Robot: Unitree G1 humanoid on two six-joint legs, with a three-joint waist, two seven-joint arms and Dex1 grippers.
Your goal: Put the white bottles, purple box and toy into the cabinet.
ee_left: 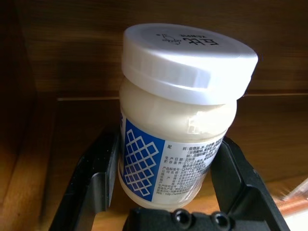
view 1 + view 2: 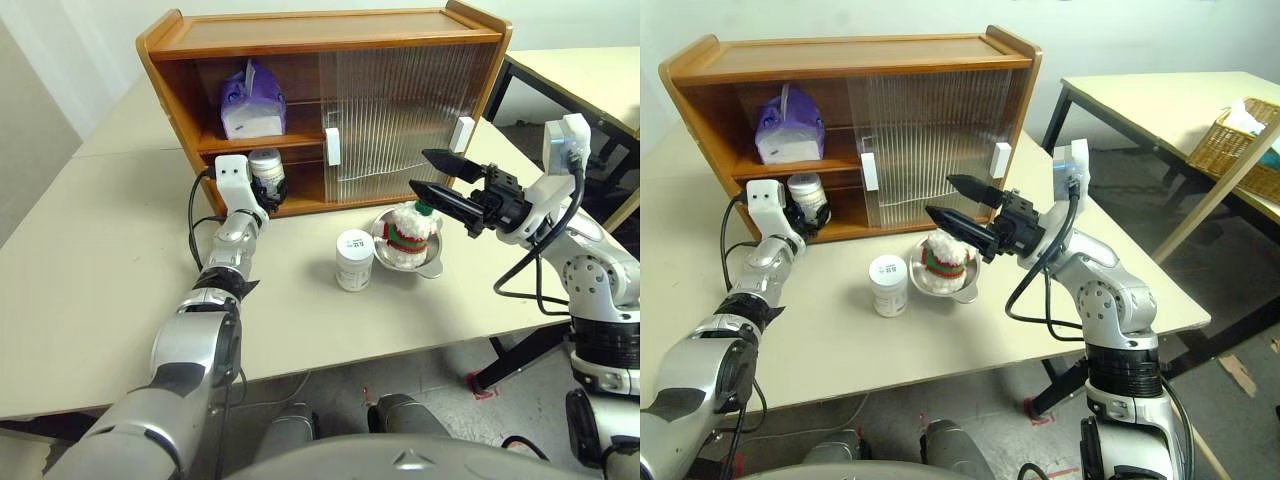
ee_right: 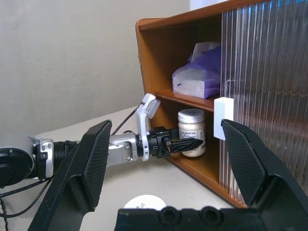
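The orange-brown cabinet (image 2: 300,30) stands at the back of the table with its left half open. On its middle shelf lies the purple box (image 2: 250,100). My left gripper (image 2: 270,186) reaches level into the lower left compartment, shut on a white bottle (image 1: 178,125) that stands upright between its fingers (image 1: 98,168). A second white bottle (image 2: 354,260) stands on the table in front of the cabinet. The toy (image 2: 410,232) sits in a steel bowl to the right of that bottle. Just above the toy my right gripper (image 2: 420,170) hangs open, holding nothing.
The steel bowl (image 2: 432,264) holds the toy. Ribbed sliding doors (image 2: 400,110) with white handles (image 2: 332,146) cover the cabinet's right half. Another table with a wicker basket (image 2: 1240,140) stands to the right, across a gap of floor.
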